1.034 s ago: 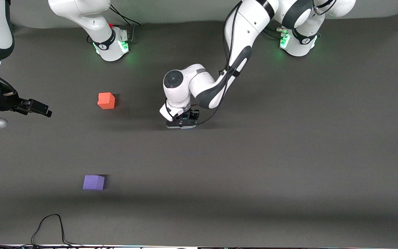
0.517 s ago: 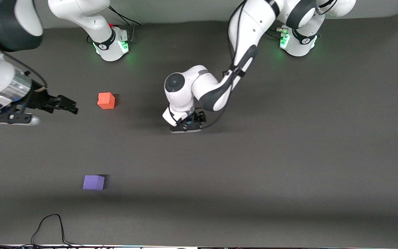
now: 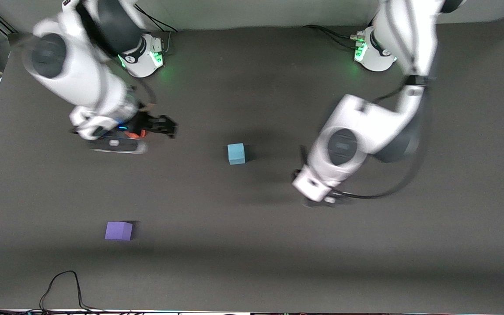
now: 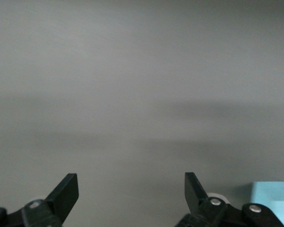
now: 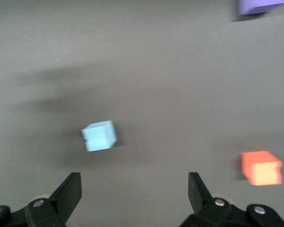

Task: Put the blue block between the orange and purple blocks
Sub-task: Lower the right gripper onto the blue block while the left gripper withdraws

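Taking twelve o'clock as toward the robots' bases, the blue block (image 3: 236, 153) sits near the middle of the table (image 3: 365, 262), with the orange block (image 5: 261, 168) well apart from it at about nine o'clock and the purple block (image 3: 118, 230) at about eight o'clock. The purple block lies at roughly six o'clock from the orange block, nearer the front camera. The right gripper (image 5: 135, 189) hangs over the table just beside the orange block, and the left gripper (image 4: 131, 189) hangs over the table at about four o'clock from the blue block.
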You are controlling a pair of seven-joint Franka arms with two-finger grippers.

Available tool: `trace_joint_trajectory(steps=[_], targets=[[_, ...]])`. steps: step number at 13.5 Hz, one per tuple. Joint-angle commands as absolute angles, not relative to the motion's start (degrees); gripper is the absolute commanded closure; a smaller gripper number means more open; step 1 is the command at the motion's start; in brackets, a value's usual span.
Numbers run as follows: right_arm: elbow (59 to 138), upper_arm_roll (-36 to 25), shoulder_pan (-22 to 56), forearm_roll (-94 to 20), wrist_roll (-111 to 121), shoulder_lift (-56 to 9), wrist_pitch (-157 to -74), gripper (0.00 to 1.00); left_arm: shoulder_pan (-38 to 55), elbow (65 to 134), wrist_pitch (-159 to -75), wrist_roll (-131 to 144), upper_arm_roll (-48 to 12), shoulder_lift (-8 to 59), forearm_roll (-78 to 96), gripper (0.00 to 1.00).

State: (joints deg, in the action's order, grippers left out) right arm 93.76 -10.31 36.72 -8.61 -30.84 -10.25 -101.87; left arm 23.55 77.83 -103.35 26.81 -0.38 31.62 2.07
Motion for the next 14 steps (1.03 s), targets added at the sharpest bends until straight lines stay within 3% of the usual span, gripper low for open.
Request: trace_joint_trajectory(steps=[1,5,14], targets=[[87.45,-11.25,43.66,-9.41,-33.13,-19.67,-105.36,0.0,13.13,86.22,-100.66,12.53,-1.41,23.13,4.92,0.0],[91.13,-11.34,49.3,-8.96,-35.94,-25.3,-115.72,0.0,1.16,86.13,-94.14,-0.06,-0.88,18.38,3.96,0.0],[110.82,-11.34,52.82,-8.53,-36.39,-26.19,-138.85,0.0,-1.85,86.66,-87.36,-0.18,-0.09,7.3,0.26,0.0]])
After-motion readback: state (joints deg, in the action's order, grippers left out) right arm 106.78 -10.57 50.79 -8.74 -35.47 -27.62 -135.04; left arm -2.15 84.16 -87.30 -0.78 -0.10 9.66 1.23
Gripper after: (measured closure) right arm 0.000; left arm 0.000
